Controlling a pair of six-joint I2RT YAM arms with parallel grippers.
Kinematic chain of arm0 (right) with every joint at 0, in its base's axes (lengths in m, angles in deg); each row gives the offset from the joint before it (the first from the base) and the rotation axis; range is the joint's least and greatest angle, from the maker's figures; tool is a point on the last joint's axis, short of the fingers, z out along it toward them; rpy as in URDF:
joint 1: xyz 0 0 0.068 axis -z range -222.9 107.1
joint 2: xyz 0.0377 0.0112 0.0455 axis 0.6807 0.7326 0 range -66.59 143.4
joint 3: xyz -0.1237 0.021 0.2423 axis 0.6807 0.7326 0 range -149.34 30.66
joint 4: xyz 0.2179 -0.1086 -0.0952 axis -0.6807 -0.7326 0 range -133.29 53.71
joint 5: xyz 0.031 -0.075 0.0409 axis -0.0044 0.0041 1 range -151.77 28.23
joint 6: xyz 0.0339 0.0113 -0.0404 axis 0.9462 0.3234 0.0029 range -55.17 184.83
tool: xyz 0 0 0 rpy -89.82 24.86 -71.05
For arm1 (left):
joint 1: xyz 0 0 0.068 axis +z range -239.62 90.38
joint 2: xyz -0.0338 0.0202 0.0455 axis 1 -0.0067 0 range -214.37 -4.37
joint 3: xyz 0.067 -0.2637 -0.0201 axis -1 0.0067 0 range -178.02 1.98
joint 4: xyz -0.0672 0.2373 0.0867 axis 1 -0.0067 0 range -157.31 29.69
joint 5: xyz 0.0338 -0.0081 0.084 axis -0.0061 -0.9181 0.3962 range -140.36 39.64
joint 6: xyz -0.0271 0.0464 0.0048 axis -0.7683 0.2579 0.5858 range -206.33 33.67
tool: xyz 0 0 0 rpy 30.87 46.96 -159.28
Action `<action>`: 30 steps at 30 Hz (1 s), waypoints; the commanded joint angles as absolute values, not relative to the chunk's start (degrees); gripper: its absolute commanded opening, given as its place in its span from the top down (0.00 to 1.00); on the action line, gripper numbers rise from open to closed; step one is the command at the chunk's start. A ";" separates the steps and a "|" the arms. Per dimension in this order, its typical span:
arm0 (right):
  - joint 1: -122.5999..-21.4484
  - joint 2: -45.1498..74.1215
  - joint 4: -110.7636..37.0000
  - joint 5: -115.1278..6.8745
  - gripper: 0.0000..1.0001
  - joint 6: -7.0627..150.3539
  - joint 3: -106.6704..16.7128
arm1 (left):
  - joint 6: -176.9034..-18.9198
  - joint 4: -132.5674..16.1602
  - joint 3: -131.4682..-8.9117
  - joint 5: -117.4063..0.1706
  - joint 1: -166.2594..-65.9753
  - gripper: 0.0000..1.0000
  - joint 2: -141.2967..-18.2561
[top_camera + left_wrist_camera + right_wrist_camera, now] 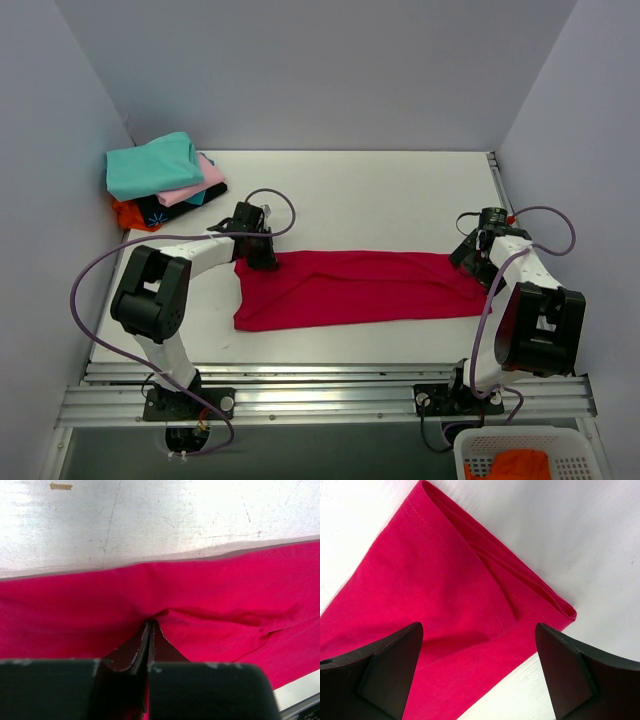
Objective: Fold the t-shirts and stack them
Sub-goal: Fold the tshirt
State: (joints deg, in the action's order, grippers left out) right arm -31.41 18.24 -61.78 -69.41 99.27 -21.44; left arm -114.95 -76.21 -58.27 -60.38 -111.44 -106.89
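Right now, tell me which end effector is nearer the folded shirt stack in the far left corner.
Left. The left end effector grips the red t-shirt just near-right of the stack; the right end effector is open over the shirt's other end, across the table.

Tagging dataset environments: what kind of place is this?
Likely a lab robot cell, not a home: a white table boxed in by plain walls, an aluminium mounting rail at its near edge, and folded t-shirts staged in a corner.
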 commanded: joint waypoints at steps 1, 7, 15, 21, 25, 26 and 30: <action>-32.00 16.73 -63.18 -70.12 0.11 99.90 -20.76 | -114.28 -76.83 -59.81 -59.59 -111.85 0.97 -105.01; -31.91 16.02 -63.18 -70.12 0.11 99.90 -20.06 | -114.02 -77.80 -61.04 -59.67 -111.85 0.98 -103.43; -32.00 15.32 -63.18 -70.03 0.11 99.81 -19.62 | -114.63 -79.55 -61.13 -60.81 -112.38 0.98 -97.02; -32.00 14.88 -62.83 -69.41 0.11 99.81 -19.09 | -115.95 -81.14 -57.71 -61.26 -113.52 0.98 -91.75; -32.00 14.62 -62.83 -69.33 0.11 99.64 -19.00 | -117.35 -81.49 -54.02 -61.34 -115.01 0.98 -88.66; -32.00 14.53 -62.92 -69.24 0.11 99.64 -18.92 | -117.62 -81.49 -53.31 -61.43 -115.28 0.98 -88.22; -32.09 13.83 -62.74 -68.80 0.11 99.55 -18.39 | -119.55 -81.14 -49.62 -61.43 -117.91 0.98 -85.68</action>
